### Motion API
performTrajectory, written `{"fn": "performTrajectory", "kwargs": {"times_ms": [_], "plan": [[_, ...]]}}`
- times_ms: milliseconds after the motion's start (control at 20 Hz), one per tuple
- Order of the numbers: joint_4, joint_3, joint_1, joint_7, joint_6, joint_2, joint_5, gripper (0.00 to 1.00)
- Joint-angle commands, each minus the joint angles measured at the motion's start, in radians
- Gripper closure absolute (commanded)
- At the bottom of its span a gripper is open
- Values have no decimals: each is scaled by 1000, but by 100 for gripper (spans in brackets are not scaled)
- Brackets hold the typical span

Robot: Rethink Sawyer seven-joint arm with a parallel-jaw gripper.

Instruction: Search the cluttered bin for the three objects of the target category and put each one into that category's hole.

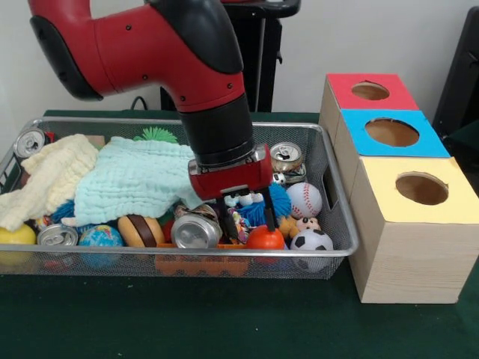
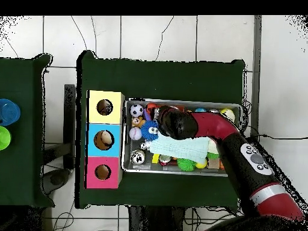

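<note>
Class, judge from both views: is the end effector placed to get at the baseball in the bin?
Probably not. The baseball lies uncovered on top, near the bin's end wall, beside the end effector; that wall and the toys around it crowd it.

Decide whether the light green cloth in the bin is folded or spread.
Spread: the light green cloth lies flat across the clutter in the wire bin.

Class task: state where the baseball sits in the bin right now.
In the front view, the baseball lies at the bin's right end, just above the soccer ball and below a silver can, right of the claw.
</note>
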Motion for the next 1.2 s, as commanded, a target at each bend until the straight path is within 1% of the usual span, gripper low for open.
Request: {"fn": "performTrajectory", "kwargs": {"times_ms": [50,300,500,700,950,1100,1200], "plan": [[-18,87,-65,-352,164,39,-66,0],[-16,105,-81,-355,184,42,-79,0],[-20,107,-80,-343,174,52,-101,0],[-28,106,-69,-333,168,60,-124,0],[-34,102,-56,-298,140,80,-159,0],[-36,101,-49,-285,148,81,-169,0],[-48,98,-40,-290,161,94,-173,0]]}}
